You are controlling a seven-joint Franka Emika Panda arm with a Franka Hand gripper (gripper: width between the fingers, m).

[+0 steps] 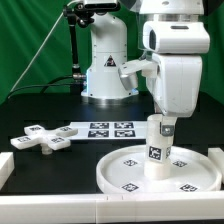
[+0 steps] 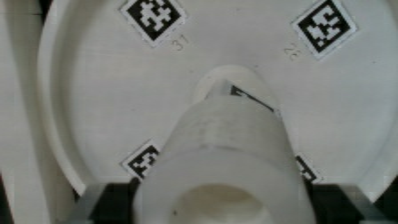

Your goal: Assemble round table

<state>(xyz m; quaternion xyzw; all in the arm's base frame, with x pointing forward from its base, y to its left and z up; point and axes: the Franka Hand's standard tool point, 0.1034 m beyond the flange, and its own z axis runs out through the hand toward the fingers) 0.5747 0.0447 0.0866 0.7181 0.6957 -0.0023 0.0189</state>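
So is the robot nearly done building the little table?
About halfway, I'd say. Done: the round disc lies flat and the leg stands upright in its middle. In hand: the tool grips the leg near its top; I cannot tell whether the leg is fixed tight. Left: the cross-shaped foot lies loose, off to the exterior view's left, not yet on the leg.
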